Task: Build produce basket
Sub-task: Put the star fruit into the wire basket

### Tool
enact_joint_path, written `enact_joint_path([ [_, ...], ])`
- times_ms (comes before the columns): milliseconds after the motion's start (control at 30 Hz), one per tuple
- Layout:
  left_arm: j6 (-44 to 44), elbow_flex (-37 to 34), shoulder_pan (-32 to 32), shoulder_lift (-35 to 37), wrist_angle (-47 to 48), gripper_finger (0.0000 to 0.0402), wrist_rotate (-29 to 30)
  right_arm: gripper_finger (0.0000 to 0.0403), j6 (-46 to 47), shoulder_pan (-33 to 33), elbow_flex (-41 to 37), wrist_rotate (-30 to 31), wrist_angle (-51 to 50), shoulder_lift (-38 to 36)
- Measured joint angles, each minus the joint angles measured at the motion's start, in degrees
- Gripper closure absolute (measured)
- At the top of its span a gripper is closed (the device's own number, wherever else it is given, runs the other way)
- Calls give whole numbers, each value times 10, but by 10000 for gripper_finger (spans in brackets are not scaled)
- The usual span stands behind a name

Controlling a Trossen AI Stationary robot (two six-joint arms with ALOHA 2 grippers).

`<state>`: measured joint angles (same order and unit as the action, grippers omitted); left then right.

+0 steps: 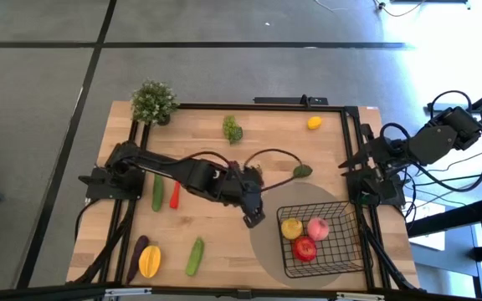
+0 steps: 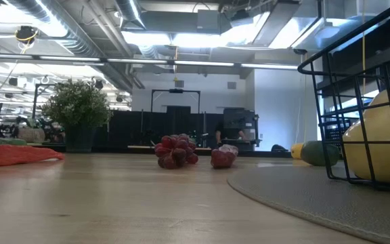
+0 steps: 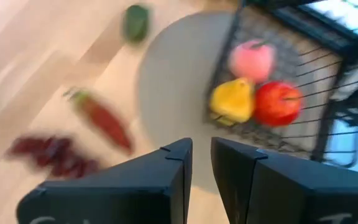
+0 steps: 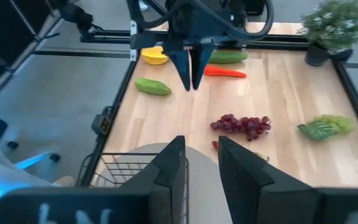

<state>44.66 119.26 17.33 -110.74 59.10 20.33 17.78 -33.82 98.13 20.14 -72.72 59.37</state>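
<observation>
The black wire basket [image 1: 320,242] stands on a round grey mat [image 1: 266,242] at the near right and holds a yellow pear [image 1: 291,227], a pink peach [image 1: 318,227] and a red apple [image 1: 305,247]. My left gripper [image 1: 253,219] hangs just left of the basket over the mat's edge, fingers nearly together and empty; it also shows in its wrist view [image 3: 201,155]. Dark red grapes [image 4: 241,124] and a red chili [image 3: 101,118] lie on the table close by. My right gripper [image 4: 201,155] waits at the table's right edge, slightly open and empty.
An avocado [image 1: 302,170], a lemon [image 1: 314,123] and green grapes [image 1: 232,128] lie farther back. A cucumber [image 1: 156,191] and a carrot [image 1: 174,195] lie at the left, and an eggplant [image 1: 136,255], a star fruit and a second cucumber [image 1: 194,255] at the near left. A potted plant [image 1: 153,102] stands in the far left corner.
</observation>
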Motion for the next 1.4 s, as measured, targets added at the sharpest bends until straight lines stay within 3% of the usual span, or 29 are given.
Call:
enact_joint_path([
  [267,224,0,24,28,181,349,1,315,-1,0,0,43,-1,8],
  [467,428,0,70,32,307,349,-71,315,-3,0,0,42,-1,15],
  [633,534,-8,114,32,307,349,-121,315,-38,0,0,21,-1,24],
  [867,658,-31,184,32,309,349,-128,315,-64,0,0,18,0,44],
  [1000,705,-44,216,32,309,365,-148,315,-63,0,0,18,0,53],
  [1267,703,-79,249,32,305,400,-167,315,-63,0,0,17,1,64],
  [1400,695,-109,247,32,305,382,-259,315,-56,0,0,16,7,65],
])
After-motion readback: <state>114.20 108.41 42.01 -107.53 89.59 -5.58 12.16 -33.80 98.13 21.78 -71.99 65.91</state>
